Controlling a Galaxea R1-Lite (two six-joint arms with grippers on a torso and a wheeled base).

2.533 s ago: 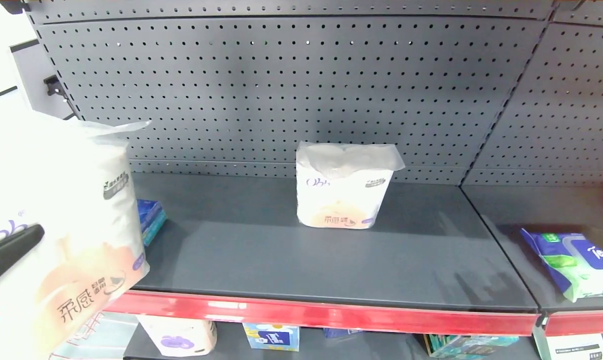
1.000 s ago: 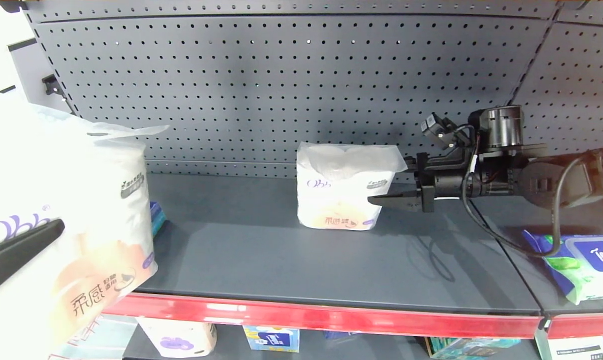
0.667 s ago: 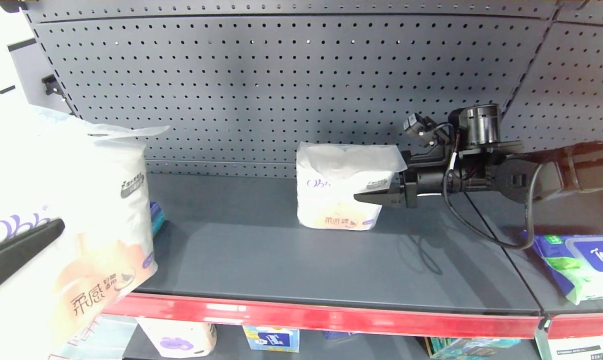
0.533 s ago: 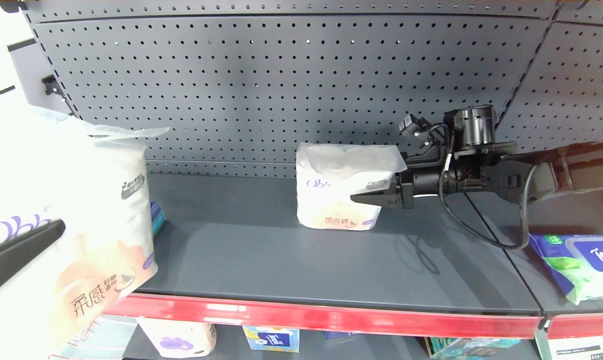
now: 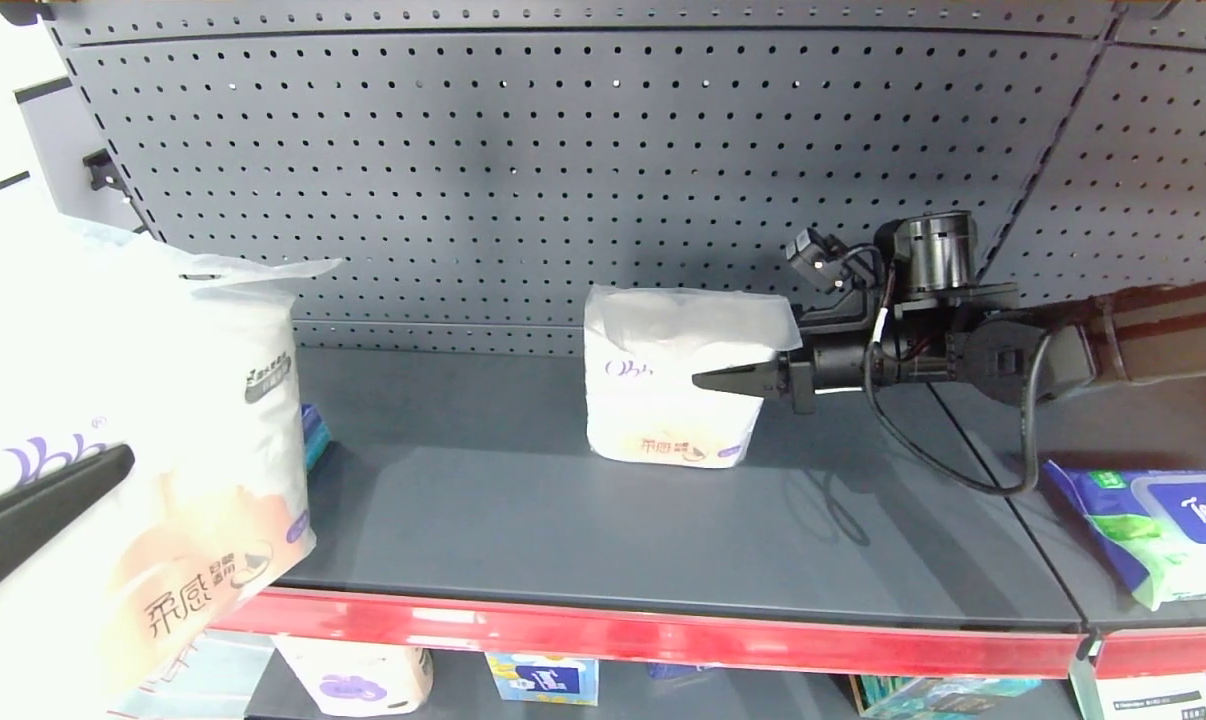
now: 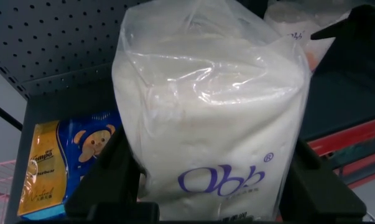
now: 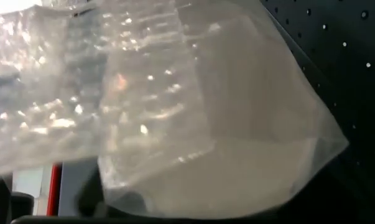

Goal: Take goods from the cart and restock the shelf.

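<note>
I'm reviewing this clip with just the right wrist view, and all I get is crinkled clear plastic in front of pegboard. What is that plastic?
Observer: It is the wrap of a tissue pack standing upright on the grey shelf. The right end effector is at the pack's right side.
Operator: Is the left arm carrying anything?
Observer: Yes. The left end effector is shut on a second tissue pack, held near the shelf's left front corner.
Operator: Any other goods at that level?
Observer: A blue and green wipes packet lies flat in the neighbouring bay to the right.
</note>
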